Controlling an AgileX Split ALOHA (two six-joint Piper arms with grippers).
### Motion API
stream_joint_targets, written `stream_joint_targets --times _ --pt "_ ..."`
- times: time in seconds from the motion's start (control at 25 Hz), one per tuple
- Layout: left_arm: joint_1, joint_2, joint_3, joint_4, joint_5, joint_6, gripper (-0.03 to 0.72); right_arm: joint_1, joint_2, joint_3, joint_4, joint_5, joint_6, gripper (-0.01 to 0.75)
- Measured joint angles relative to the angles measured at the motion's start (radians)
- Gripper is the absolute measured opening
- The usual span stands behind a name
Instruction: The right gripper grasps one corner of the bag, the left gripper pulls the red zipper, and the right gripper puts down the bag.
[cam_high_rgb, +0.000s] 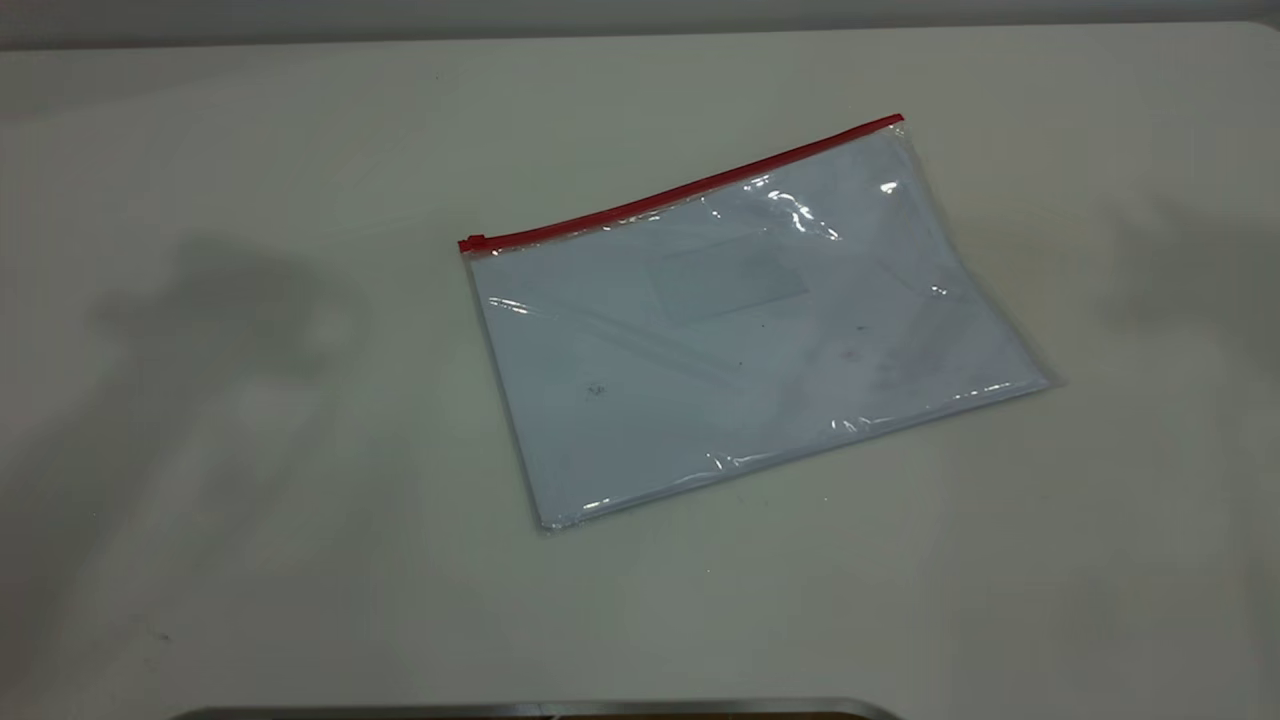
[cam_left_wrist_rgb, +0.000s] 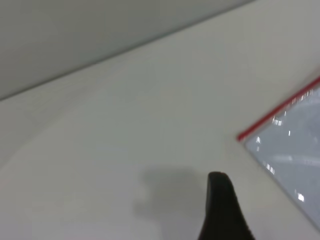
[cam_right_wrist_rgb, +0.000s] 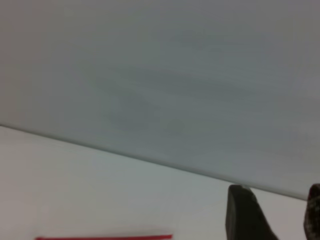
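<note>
Lying flat on the table (cam_high_rgb: 250, 450): one bag (cam_high_rgb: 740, 330), one red zipper (cam_high_rgb: 680, 192); both grippers' jaws unreadable.

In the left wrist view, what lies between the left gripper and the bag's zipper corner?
Only bare table: the left gripper is apart from the bag, with nothing between it and the red zipper end.

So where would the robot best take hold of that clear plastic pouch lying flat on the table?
Probably at a corner of the clear plastic pouch, such as the far right one where the thin red zipper strip ends. It lies flat on the white table, so only edges offer grip. Coming from the right leaves the small red slider at the opposite end free.
</note>
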Motion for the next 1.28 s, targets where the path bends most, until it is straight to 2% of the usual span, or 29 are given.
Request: stream_joint_targets --times 0.36,0.6,0.72,1.28 --pt "0.0 -0.381 0.329 -0.001 0.0 -0.138 0.541 0.0 -0.562 0.54 0.033 0.0 0.0 0.33" --pt "0.0 -0.62 0.561 -0.009 0.0 -0.138 0.54 0.0 -0.954 0.888 0.044 -0.01 -0.002 0.33" --pt "0.0 -0.736 0.678 -0.009 0.0 -0.138 0.54 0.0 -1.1 1.014 0.033 0.0 -0.005 0.33" --pt "0.0 -1.233 1.202 0.003 0.001 -0.11 0.54 0.0 -1.392 1.54 -0.158 -0.002 -0.038 0.33"
